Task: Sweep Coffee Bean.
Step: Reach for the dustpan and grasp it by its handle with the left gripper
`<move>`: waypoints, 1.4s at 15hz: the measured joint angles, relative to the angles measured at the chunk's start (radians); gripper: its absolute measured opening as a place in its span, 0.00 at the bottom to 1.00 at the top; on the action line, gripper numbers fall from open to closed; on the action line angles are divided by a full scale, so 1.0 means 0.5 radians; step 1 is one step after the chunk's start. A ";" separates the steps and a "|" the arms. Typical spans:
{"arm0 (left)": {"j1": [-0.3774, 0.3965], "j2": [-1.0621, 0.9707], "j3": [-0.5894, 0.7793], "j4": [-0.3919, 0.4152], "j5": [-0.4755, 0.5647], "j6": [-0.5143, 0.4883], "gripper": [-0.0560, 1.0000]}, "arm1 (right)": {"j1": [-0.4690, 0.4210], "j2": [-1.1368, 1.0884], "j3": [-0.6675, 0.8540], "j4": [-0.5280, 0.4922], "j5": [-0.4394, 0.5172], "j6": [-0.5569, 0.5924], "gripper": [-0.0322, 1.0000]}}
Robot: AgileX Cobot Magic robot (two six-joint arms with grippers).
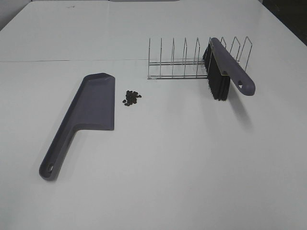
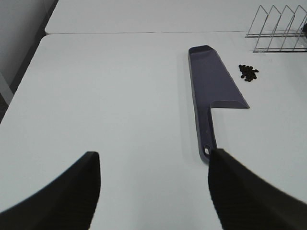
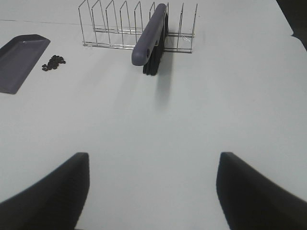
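Tiny dark coffee beans (image 1: 131, 97) lay heaped just beside a purple-grey plastic dustpan (image 1: 93, 103), black-bristled brush (image 1: 230, 64) leaned in a wire rack (image 1: 172, 64), left gripper (image 2: 153, 160) and right gripper (image 3: 153, 158) both had jaws spread.

Dark coffee bean (image 1: 131, 97) cluster on table

The counter (image 1: 168, 167) is showing plain, unpatterned white. The dustpan (image 1: 93, 103) is showing a solid purple-grey, and the brush (image 1: 230, 67) is wearing the same shade, with its bristles (image 1: 216, 84) showing black. The coffee bean (image 1: 131, 97) pile is looking dark brown-black. The rack (image 1: 172, 62) is gleaming silver. The left claw (image 2: 152, 160) and right claw (image 3: 153, 158) are showing matte black.
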 joint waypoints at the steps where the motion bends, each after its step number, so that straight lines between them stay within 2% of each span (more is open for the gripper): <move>1: 0.000 0.094 -0.022 -0.024 -0.048 -0.002 0.63 | 0.000 0.000 0.000 0.000 0.000 0.000 0.66; 5: 0.000 0.918 -0.222 -0.284 -0.314 -0.048 0.63 | 0.000 0.000 0.000 0.000 0.000 0.000 0.66; 10: 0.000 2.082 -0.702 -0.450 -0.376 -0.040 0.63 | 0.000 0.000 0.000 0.000 0.000 0.000 0.66; 13: 0.000 2.568 -0.974 -0.472 -0.308 -0.034 0.64 | 0.000 0.000 0.000 0.000 0.000 0.000 0.66; 14: -0.040 2.900 -1.184 -0.470 -0.222 -0.032 0.67 | 0.000 0.000 0.000 0.000 0.000 0.000 0.66; 15: -0.094 3.044 -1.270 -0.466 -0.194 -0.032 0.68 | 0.000 0.000 0.000 0.000 0.000 0.000 0.66; 19: -0.296 3.510 -1.494 -0.446 -0.118 -0.048 0.70 | 0.000 0.000 0.000 0.000 0.000 0.000 0.66; 21: -0.372 3.688 -1.538 -0.382 -0.110 -0.096 0.73 | 0.000 0.000 0.000 0.000 0.000 0.000 0.66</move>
